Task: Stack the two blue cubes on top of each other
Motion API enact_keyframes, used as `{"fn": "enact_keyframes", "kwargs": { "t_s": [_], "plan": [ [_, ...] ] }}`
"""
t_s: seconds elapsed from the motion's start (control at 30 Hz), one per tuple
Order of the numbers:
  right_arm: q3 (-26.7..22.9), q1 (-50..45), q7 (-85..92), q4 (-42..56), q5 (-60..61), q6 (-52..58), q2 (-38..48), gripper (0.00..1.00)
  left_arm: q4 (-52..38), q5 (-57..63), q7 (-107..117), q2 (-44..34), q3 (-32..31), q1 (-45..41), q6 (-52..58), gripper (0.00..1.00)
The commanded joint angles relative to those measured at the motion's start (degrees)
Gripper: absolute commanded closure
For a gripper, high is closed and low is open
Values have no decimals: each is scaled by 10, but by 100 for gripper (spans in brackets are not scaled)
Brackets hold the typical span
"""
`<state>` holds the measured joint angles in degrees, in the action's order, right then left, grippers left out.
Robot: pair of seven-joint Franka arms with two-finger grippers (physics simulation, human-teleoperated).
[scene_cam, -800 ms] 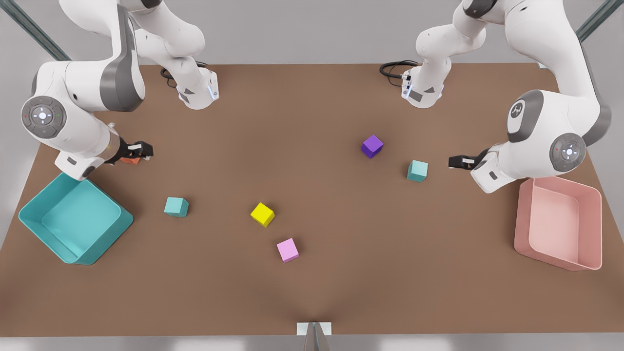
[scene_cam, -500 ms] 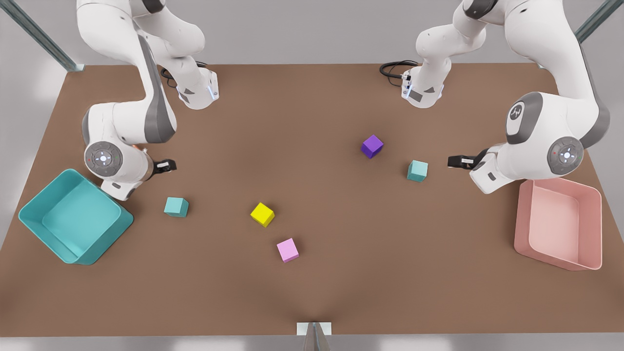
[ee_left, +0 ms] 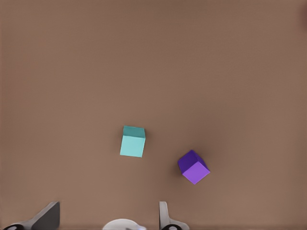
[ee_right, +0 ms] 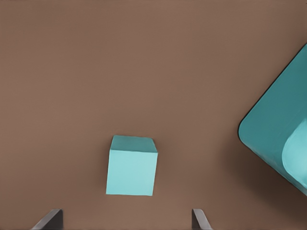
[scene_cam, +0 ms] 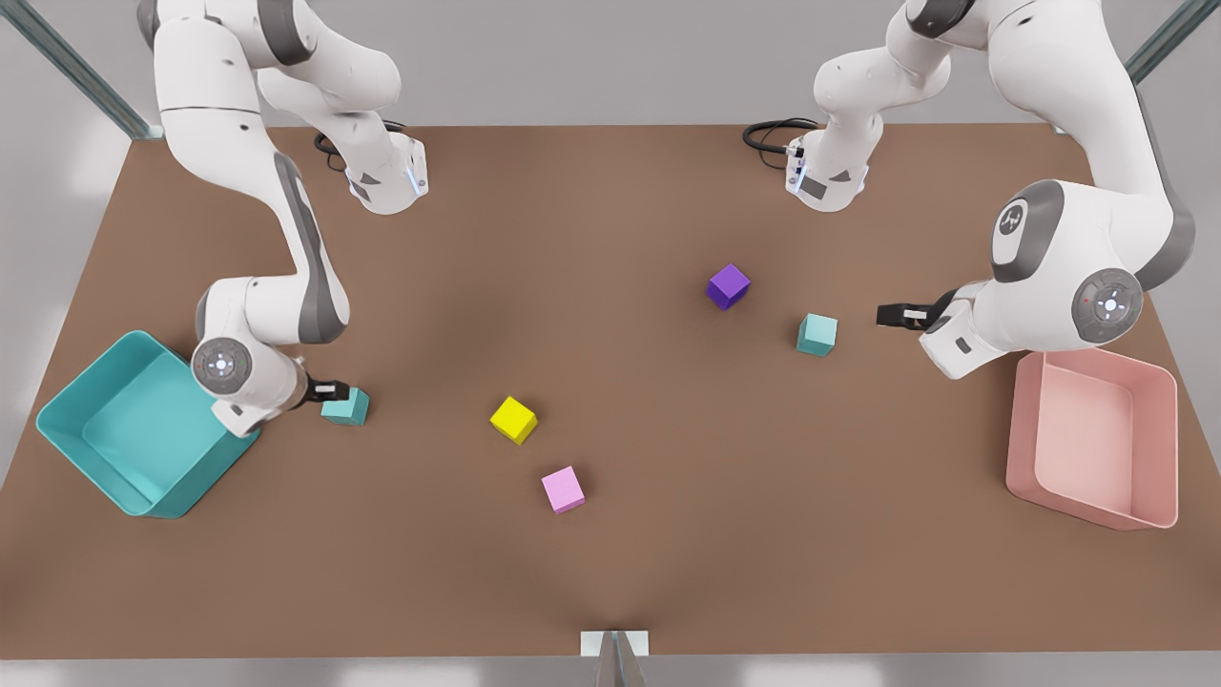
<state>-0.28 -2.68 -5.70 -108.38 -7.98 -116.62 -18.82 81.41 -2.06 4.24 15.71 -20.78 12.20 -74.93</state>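
Observation:
One blue cube point(scene_cam: 345, 406) lies at the front view's left, close to the teal bin. My right gripper point(scene_cam: 336, 389) hovers at that cube's edge, open; in the right wrist view the cube point(ee_right: 132, 166) lies just ahead of the gap in the right gripper point(ee_right: 125, 215). The other blue cube point(scene_cam: 817, 334) rests at the front view's right beside a purple cube point(scene_cam: 729, 285). My left gripper point(scene_cam: 885, 315) waits open a short way to its right. The left wrist view shows this cube point(ee_left: 132, 142) well ahead of the left gripper point(ee_left: 108, 213).
A teal bin point(scene_cam: 205, 468) sits at the table's left, also in the right wrist view as the bin point(ee_right: 273, 139). A pink bin point(scene_cam: 1025, 439) stands at the right. A yellow cube point(scene_cam: 513, 420) and a pink cube point(scene_cam: 563, 489) lie mid-table. The purple cube point(ee_left: 194, 166) is near the far blue cube.
The right arm has swung from the table's left edge toward the near side and lowered its gripper to the blue cube by the teal bin. The left arm has not moved.

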Motion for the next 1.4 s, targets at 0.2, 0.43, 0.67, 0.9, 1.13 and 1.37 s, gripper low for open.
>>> {"fn": "enact_keyframes", "kwargs": {
  "t_s": [0.2, 0.43, 0.67, 0.9, 1.13, 1.37],
  "plan": [
    [0, 18, -146, -58, 14, -150, -25, 0, -1, 0, 4, -3, 0, -1, 7, 0],
    [0, 20, -144, -63, 58, -149, -61, 0, 0, 0, 5, -2, 0, 4, 20, 0],
    [0, 18, -115, -70, 57, -122, -64, 0, 0, 1, 4, -2, 0, 4, 26, 0],
    [0, 17, 3, -57, 52, -99, -90, 0, 1, 0, 4, -1, 0, 7, 28, 0],
    [0, 19, 4, -36, 52, -99, -129, 0, 1, 0, 4, -1, 0, 10, 28, 0],
    [1, 23, 17, -22, 54, -79, -132, 31, 1, 1, 5, -1, 0, 10, 28, 0]
  ]
}}
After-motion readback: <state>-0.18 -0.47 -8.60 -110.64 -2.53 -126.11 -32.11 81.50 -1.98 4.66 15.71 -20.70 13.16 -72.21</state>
